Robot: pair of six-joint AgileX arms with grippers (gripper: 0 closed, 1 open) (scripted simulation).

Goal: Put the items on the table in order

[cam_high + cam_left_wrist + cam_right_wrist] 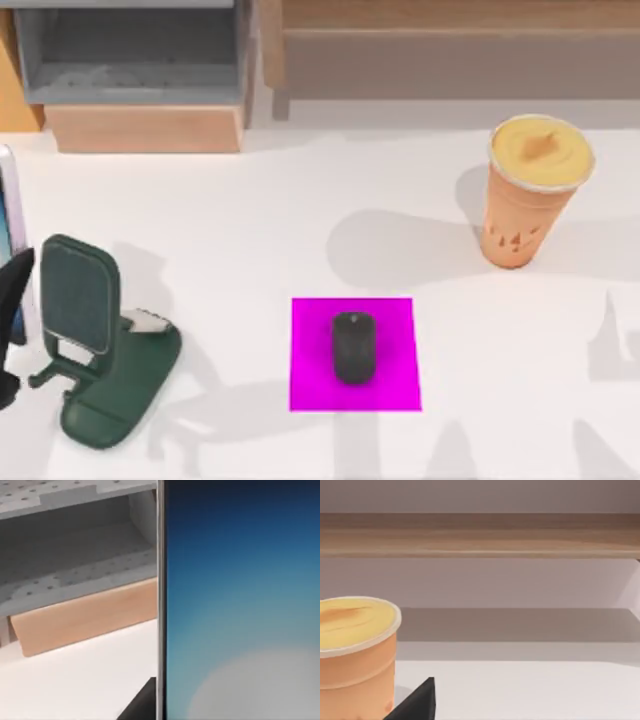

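White table (300,200) under wooden shelving (140,70); left tool (10,320) is clamped on the smartphone (8,230) beside the green stand (90,340).
The slim glass slab could slip or miss the ribbed cradle. The matte mouse (353,346) sits on the flat pad (390,380); the tapered cup (528,195) stands well apart.

Orange cup (355,650) with yellow lid on white table (535,690), wooden shelf (480,535) behind
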